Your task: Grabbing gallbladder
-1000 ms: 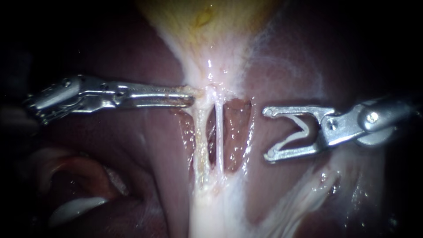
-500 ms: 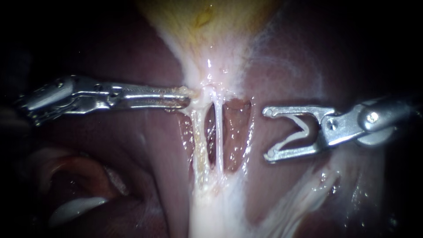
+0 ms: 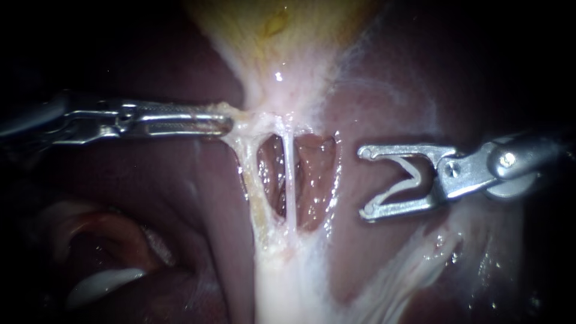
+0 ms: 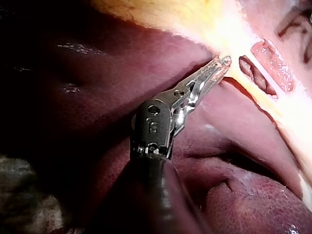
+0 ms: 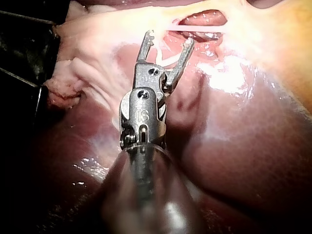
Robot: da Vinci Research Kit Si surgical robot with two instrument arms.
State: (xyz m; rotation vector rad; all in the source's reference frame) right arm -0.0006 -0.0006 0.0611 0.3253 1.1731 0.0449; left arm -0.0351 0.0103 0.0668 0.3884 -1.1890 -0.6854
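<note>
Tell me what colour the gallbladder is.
The tapering gallbladder is yellow, paling to whitish at its narrow end; clearest in the endoscope view.

Two instruments show: the left instrument (image 3: 227,125) and the right instrument (image 3: 364,183), each ending in two jaws. There is one gallbladder (image 3: 288,36) and one liver (image 3: 180,210). Two pale tubes run side by side, a thicker tube (image 3: 252,180) and a thinner tube (image 3: 290,174). One clip (image 3: 411,173) sits between the right instrument's jaws.
</note>
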